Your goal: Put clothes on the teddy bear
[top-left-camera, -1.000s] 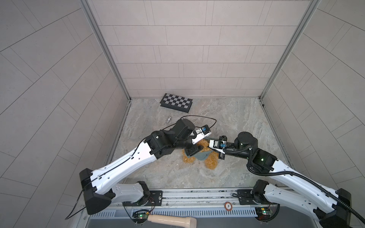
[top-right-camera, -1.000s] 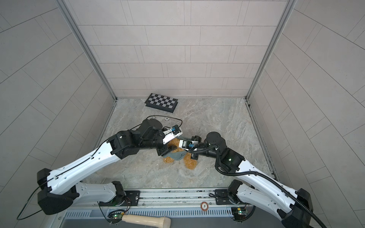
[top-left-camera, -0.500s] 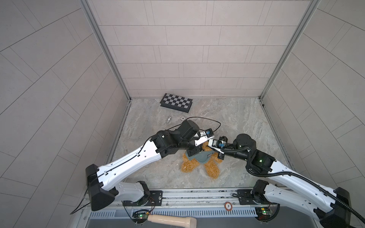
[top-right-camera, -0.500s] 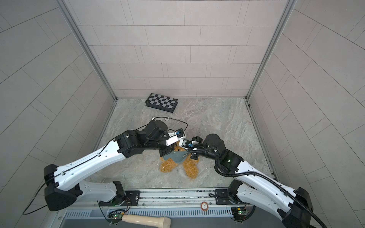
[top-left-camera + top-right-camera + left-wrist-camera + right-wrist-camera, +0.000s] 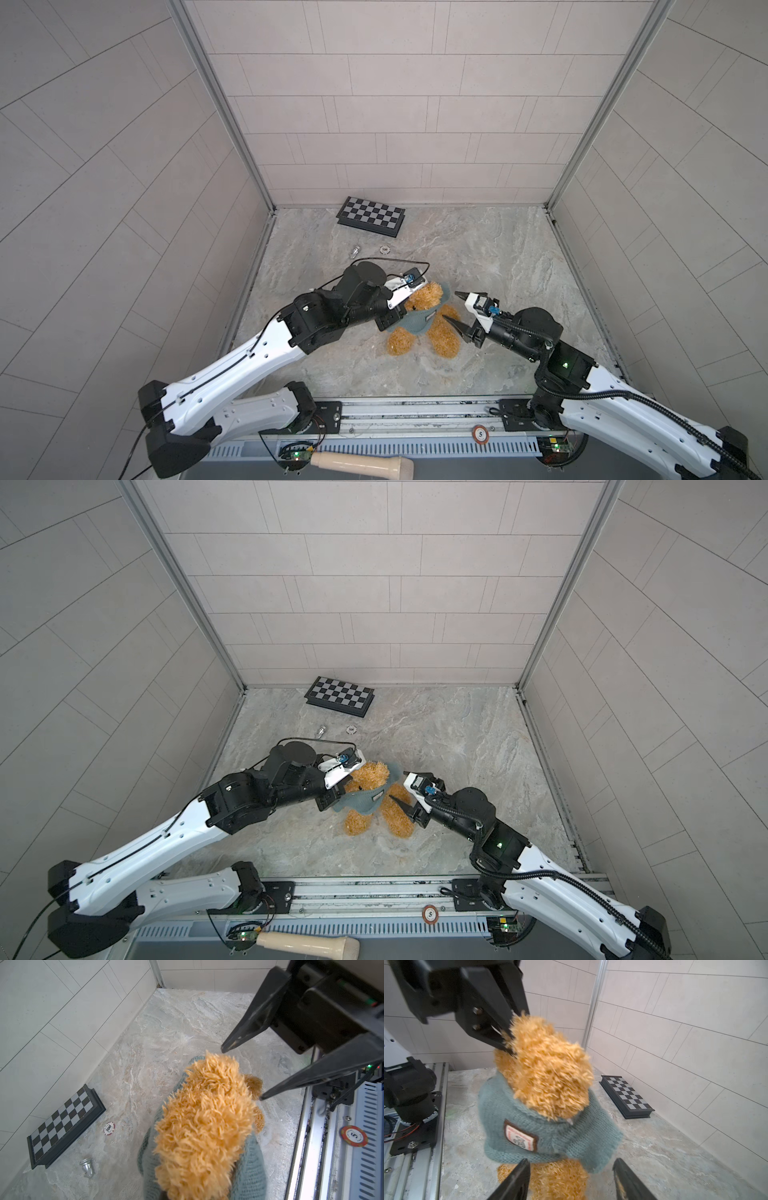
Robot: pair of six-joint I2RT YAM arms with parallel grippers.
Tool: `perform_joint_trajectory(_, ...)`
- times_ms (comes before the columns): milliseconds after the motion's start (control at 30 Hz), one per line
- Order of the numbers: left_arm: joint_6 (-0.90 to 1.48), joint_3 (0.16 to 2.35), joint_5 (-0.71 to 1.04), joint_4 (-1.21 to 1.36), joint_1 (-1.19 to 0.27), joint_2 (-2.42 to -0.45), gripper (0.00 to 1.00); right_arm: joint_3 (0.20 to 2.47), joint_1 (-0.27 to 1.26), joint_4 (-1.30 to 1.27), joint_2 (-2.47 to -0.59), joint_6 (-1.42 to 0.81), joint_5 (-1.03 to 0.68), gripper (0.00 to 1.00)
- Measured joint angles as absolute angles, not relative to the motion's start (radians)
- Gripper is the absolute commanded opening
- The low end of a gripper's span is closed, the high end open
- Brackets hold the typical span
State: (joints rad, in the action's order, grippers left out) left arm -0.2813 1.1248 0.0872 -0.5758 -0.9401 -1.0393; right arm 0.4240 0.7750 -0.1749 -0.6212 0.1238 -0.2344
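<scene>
Tabletop of grey veined marble pattern [image 5: 498, 257] carries everything, and near its middle the golden-brown shaggy plush teddy bear [image 5: 548, 1072] is propped upright; the rest is placed from the bear. At the top of the bear's head, close to an ear, the black two-fingered left gripper [image 5: 509, 1045] has its fingers clamped together on the fur, and that grip appears to be what holds the toy up. Just beside the bear on the opposite side sits the right gripper [image 5: 451, 306], fingers spread apart with nothing between them, near the garment's lower edge. A grey-green knitted sweater [image 5: 571, 1136] lies round the bear's neck and chest. A folded black-and-silver chessboard [image 5: 371, 216] lies well behind the bear by the back wall. On the sweater's front is a white-and-brown sewn patch [image 5: 521, 1138]. Between bear and board lie a white-and-red poker chip [image 5: 109, 1128] and a small silver chess piece [image 5: 87, 1166]. Judging progress: the head is through the collar, but the hem rides high, the legs are bare and one sleeve hangs flat, so feeding the arms in and tugging the hem down look left to do
</scene>
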Motion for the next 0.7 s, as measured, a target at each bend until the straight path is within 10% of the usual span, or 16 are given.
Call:
perform_joint_trajectory(467, -0.279, 1.099, 0.109, -0.581, -0.940, -1.002, 0.00, 0.444, 0.742, -0.327, -0.752, 0.173, -0.309, 0.00)
perform_joint_trajectory(700, -0.246, 1.097, 0.074, -0.572, -0.923, -0.996, 0.00, 0.445, 0.742, -0.329, -0.754, 0.173, -0.321, 0.00)
